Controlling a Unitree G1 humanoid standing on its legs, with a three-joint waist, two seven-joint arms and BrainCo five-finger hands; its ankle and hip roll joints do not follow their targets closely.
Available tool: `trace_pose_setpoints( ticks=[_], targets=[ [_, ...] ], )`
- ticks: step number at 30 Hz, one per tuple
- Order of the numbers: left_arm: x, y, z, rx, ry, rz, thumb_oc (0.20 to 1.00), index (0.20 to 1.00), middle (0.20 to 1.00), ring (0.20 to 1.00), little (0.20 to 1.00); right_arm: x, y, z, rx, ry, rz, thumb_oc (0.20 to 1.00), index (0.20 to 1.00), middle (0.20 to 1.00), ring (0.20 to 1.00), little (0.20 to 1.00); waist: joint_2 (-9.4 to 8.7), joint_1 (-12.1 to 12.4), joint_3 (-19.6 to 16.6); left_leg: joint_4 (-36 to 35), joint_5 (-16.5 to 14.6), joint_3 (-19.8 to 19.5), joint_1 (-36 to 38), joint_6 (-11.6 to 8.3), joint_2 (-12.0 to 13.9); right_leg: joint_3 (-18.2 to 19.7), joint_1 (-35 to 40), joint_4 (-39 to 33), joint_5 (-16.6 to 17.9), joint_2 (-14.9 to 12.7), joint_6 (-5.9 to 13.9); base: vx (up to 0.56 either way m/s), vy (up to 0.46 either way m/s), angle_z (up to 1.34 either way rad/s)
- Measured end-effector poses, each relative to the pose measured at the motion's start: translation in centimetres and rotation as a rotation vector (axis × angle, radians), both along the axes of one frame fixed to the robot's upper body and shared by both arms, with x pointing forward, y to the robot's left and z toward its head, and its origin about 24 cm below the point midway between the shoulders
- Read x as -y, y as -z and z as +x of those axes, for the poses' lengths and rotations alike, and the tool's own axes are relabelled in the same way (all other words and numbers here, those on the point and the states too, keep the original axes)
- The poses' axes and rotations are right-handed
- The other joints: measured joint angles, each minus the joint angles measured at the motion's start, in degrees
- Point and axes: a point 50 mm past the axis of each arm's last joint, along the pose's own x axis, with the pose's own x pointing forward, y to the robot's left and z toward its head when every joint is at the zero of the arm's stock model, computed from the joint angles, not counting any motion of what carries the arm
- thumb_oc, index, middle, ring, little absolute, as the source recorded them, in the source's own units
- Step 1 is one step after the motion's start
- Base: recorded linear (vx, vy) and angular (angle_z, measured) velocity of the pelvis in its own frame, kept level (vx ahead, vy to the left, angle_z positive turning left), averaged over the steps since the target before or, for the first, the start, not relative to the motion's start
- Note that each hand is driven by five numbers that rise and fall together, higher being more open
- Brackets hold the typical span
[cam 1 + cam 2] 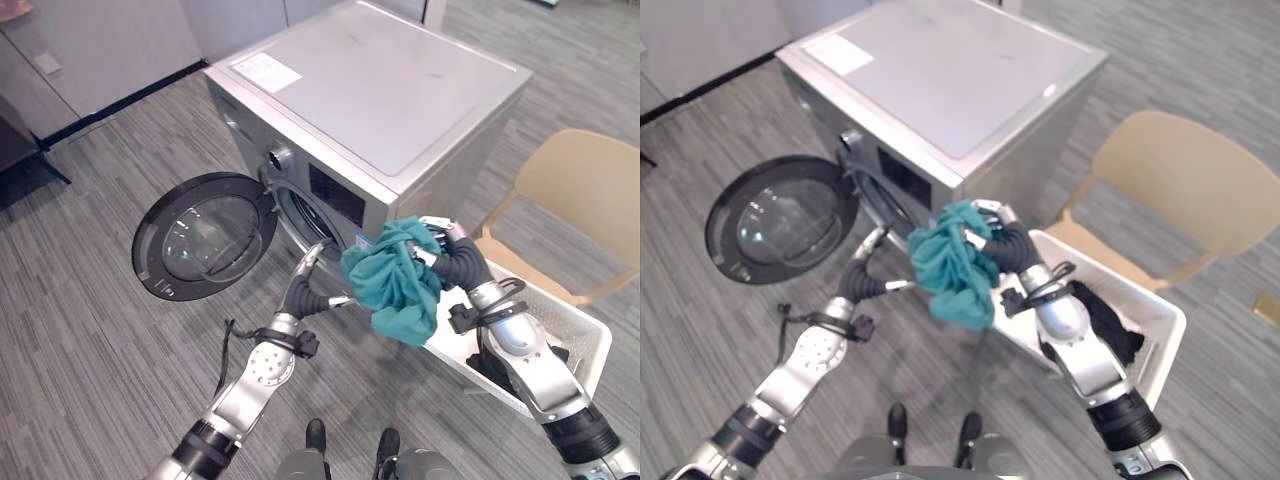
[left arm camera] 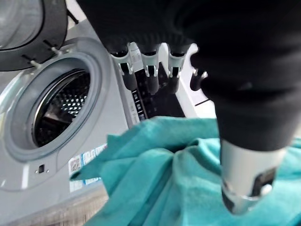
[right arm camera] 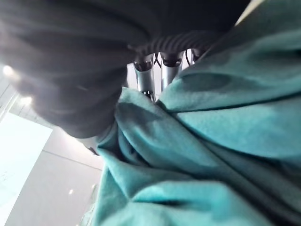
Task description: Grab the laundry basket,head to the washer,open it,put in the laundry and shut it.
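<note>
The round washer door (image 1: 205, 235) hangs open beside the drum opening (image 1: 305, 215). The left hand (image 1: 308, 275) reaches there, fingers straight, holding nothing. The right hand (image 1: 440, 250) grips the teal garment (image 1: 395, 280), right of the opening, above the white laundry basket (image 1: 585, 335).

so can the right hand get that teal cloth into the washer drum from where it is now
Probably yes. The washer door hangs fully open, the drum opening is unblocked, and the right hand holds the teal cloth just beside it. The left hand hovers close and may need to shift aside.
</note>
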Motion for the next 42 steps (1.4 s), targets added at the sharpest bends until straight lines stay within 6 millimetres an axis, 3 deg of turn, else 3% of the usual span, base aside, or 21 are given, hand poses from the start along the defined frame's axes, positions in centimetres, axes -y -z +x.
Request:
trace_pose_setpoints(
  ticks=[6,12,13,14,17,18,19,20,24,25,27,28,30,31,33,38,41,42],
  targets=[
    [2.2,-1.2,0.7,0.109,0.092,0.128,1.000,1.000,1.000,1.000,1.000,-3.4,-0.7,1.2,0.003,-0.125,0.010,0.200,0.200,0.200,0.200,0.200,-0.40,0.6,-1.2,-4.5,0.0,1.6,1.7,-0.04,-0.3,2.2,0.1,-2.8,1.8,0.1,3.46,0.01,0.073,-0.05],
    [4.1,0.4,1.2,0.057,0.087,0.109,1.000,1.000,1.000,1.000,1.000,-6.8,-0.9,1.0,-0.042,-0.233,0.066,0.200,0.200,0.200,0.200,0.200,-0.45,1.2,-5.1,-5.2,0.1,3.5,2.7,0.12,-1.0,4.5,0.0,-3.0,2.9,-0.1,4.61,0.00,0.036,-0.18],
    [4.5,0.8,1.2,0.044,0.085,0.101,0.473,0.473,0.473,0.473,0.473,-7.3,-0.7,1.0,-0.054,-0.245,0.070,0.200,0.200,0.200,0.200,0.200,-0.49,1.2,-6.0,-5.2,0.1,3.6,2.7,0.16,-1.0,4.7,0.0,-3.3,3.1,-0.1,4.64,-0.01,0.027,-0.14],
    [4.7,1.0,1.2,0.037,0.079,0.088,0.200,0.200,0.200,0.200,0.200,-7.9,-0.2,1.0,-0.076,-0.245,0.080,0.200,0.200,0.200,0.200,0.200,-0.50,1.3,-6.8,-5.3,0.2,4.2,2.9,0.22,-1.0,5.1,0.0,-3.5,3.3,-0.1,4.68,0.00,0.017,-0.14],
    [4.6,1.1,1.3,0.032,0.061,0.077,0.200,0.200,0.200,0.200,0.200,-8.1,0.2,1.1,-0.095,-0.235,0.082,0.200,0.200,0.200,0.200,0.200,-0.48,1.4,-6.9,-5.4,0.3,4.4,2.9,0.41,-0.9,5.4,0.0,-3.7,3.8,0.0,4.61,0.00,0.018,-0.08],
    [4.3,1.2,1.2,0.028,0.045,0.076,0.200,0.200,0.200,0.200,0.200,-8.0,0.4,1.2,-0.100,-0.230,0.076,0.555,0.555,0.555,0.555,0.555,-0.44,1.3,-7.0,-5.4,0.4,4.5,2.9,0.48,-0.9,5.5,0.0,-3.8,3.9,0.0,4.66,0.00,0.000,0.00],
    [4.1,1.4,1.1,0.024,0.037,0.074,0.200,0.200,0.200,0.200,0.200,-8.0,0.5,1.1,-0.101,-0.232,0.067,0.555,0.555,0.555,0.555,0.555,-0.42,1.3,-7.0,-5.4,0.4,4.5,2.9,0.49,-0.9,5.5,0.0,-3.8,3.9,0.0,4.66,0.00,0.000,0.00],
    [4.0,1.5,1.1,0.020,0.032,0.076,0.200,0.200,0.200,0.200,0.200,-7.9,0.6,1.1,-0.103,-0.233,0.058,1.000,1.000,1.000,1.000,1.000,-0.41,1.3,-7.0,-5.4,0.4,4.5,2.9,0.50,-0.8,5.5,0.0,-3.8,3.9,0.0,4.66,0.00,0.000,0.00],
    [2.8,2.4,0.8,-0.040,-0.024,0.051,0.200,0.200,0.200,0.200,0.200,-7.5,1.1,1.0,-0.113,-0.222,0.037,1.000,1.000,1.000,1.000,1.000,-0.36,1.3,-7.0,-5.4,0.4,4.5,2.9,0.52,-0.6,5.4,0.1,-4.2,3.9,0.2,4.61,0.00,0.000,0.00],
    [2.0,2.6,0.5,-0.055,-0.051,0.042,0.200,0.200,0.200,0.200,0.200,-6.8,1.4,0.9,-0.107,-0.193,0.022,1.000,1.000,1.000,1.000,1.000,-0.32,1.4,-7.0,-5.6,0.4,4.4,2.8,0.52,-0.6,5.3,0.2,-4.3,3.9,0.3,4.60,0.00,0.000,0.00],
    [-1.8,4.1,-0.7,-0.119,-0.196,0.042,0.200,0.200,0.200,0.200,0.200,-2.4,2.7,0.6,-0.099,-0.045,-0.095,1.000,1.000,1.000,1.000,1.000,0.08,1.4,-7.2,-5.9,0.4,4.3,2.9,0.54,-0.6,5.2,0.5,-5.1,4.0,0.3,4.72,0.02,0.005,0.04],
    [-2.6,4.4,-1.0,-0.139,-0.228,0.044,0.200,0.200,0.200,0.200,0.200,-1.3,2.6,0.6,-0.088,-0.006,-0.120,1.000,1.000,1.000,1.000,1.000,0.09,1.4,-7.2,-5.9,0.4,4.3,3.0,0.54,-0.5,5.0,0.9,-5.6,4.2,0.4,4.64,0.02,0.000,0.04],
    [-5.3,5.0,-2.7,-0.174,-0.302,0.048,0.200,0.200,0.200,0.200,0.200,3.0,2.5,-0.8,-0.056,0.137,-0.194,1.000,1.000,1.000,1.000,1.000,0.20,1.6,-7.2,-6.2,0.4,4.2,3.3,0.54,-0.4,4.8,1.7,-6.8,4.6,0.6,4.54,0.01,-0.001,0.03],
    [-6.4,5.4,-3.3,-0.194,-0.353,0.043,0.200,0.200,0.200,0.200,0.200,3.9,2.7,-0.8,-0.065,0.176,-0.206,1.000,1.000,1.000,1.000,1.000,0.21,1.3,-7.2,-6.2,0.4,4.3,3.6,0.54,-0.4,5.0,2.1,-7.2,4.8,0.7,4.53,0.01,-0.017,-0.04],
    [-9.1,6.4,-5.0,-0.252,-0.466,0.045,0.200,0.200,0.200,0.200,0.200,7.3,4.6,-2.5,-0.146,0.316,-0.238,1.000,1.000,1.000,1.000,1.000,0.46,1.1,-7.3,-6.3,0.4,4.3,4.2,0.54,-0.3,4.9,3.1,-8.3,5.0,1.0,4.57,-0.01,-0.013,-0.02],
    [-10.9,8.1,-6.4,-0.351,-0.510,0.056,0.200,0.200,0.200,0.200,0.200,9.4,9.2,-4.4,-0.351,0.363,-0.321,1.000,1.000,1.000,1.000,1.000,0.99,1.0,-7.3,-6.4,0.2,4.4,4.1,0.36,0.2,5.3,3.0,-8.7,5.0,1.5,4.96,-0.01,-0.016,-0.03],
    [-12.7,10.4,-9.1,-0.480,-0.580,0.074,0.200,0.200,0.200,0.200,0.200,11.7,12.9,-6.4,-0.534,0.424,-0.400,1.000,1.000,1.000,1.000,1.000,1.62,1.1,-7.2,-6.4,0.2,4.5,3.3,0.26,0.3,5.5,2.0,-8.5,5.0,1.6,4.94,-0.01,-0.014,-0.04],
    [-13.9,12.0,-10.7,-0.570,-0.638,0.092,0.200,0.200,0.200,0.200,0.200,13.1,15.3,-7.8,-0.659,0.455,-0.460,1.000,1.000,1.000,1.000,1.000,1.92,1.0,-7.2,-6.4,0.2,4.4,3.0,0.23,0.3,5.4,1.6,-8.4,5.0,1.5,4.96,0.00,0.000,0.00]
  ],
)
